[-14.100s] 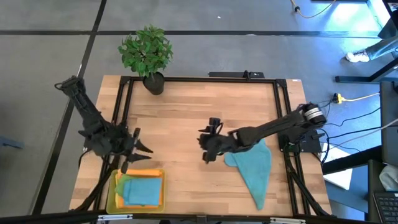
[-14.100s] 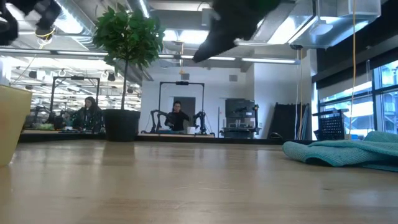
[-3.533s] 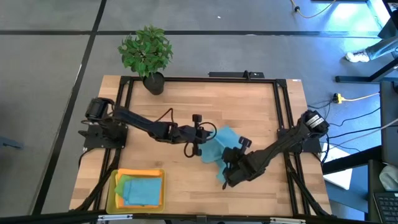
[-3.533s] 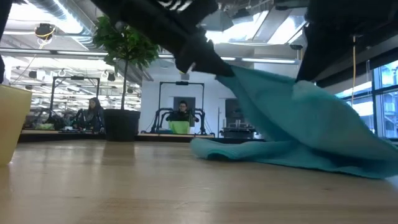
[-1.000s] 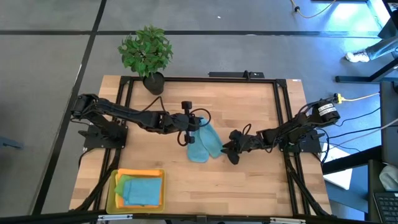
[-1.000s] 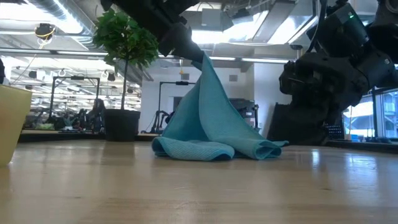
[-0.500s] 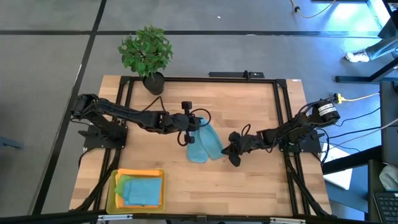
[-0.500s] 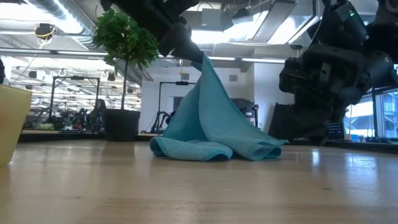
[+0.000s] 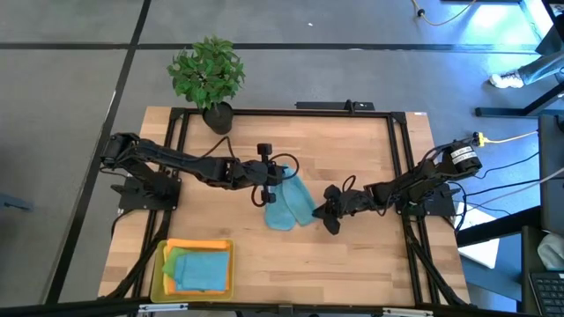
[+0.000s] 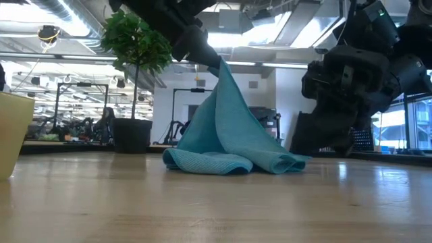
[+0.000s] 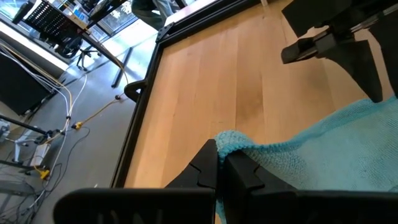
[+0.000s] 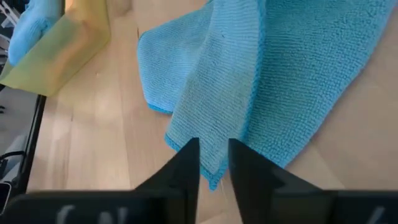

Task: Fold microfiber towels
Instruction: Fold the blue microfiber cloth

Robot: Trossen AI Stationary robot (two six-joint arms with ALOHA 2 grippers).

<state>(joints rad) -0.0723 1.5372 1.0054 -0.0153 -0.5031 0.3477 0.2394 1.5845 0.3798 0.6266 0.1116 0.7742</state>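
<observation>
Risk of a missed pick: right gripper (image 12: 213, 163), jaws a narrow gap apart around a bottom corner of the teal towel (image 9: 290, 202) without pinching it, may close on one ply only, and the drape would slump. Left gripper (image 11: 222, 163), jaws clamped on the top corner, hangs the towel at mid-table as a cone with its hem pooled on wood. Cloth is soft, looped microfiber. Tray (image 9: 163, 253), rigid yellow plastic, holds stacked towels; beyond stands a leafy plant (image 9: 207, 72).

Robotics lab: other robot rigs (image 10: 196, 128) behind.
</observation>
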